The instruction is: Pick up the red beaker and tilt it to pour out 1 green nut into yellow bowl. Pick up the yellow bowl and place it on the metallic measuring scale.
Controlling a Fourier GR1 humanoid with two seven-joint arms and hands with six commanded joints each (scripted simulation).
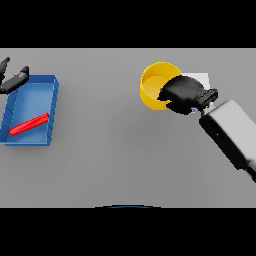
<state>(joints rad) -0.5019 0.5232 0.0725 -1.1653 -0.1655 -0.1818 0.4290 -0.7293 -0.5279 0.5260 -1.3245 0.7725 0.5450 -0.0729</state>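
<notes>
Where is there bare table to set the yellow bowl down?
Bare table spreads between the blue tray and the right hand, and along the near edge. It is crowded where that hand grips the yellow bowl, and around the left hand.

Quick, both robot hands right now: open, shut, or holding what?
Left robot hand: open, holding nothing, above the blue tray.
Right robot hand: curled over the yellow bowl rim, gripping it.
</notes>
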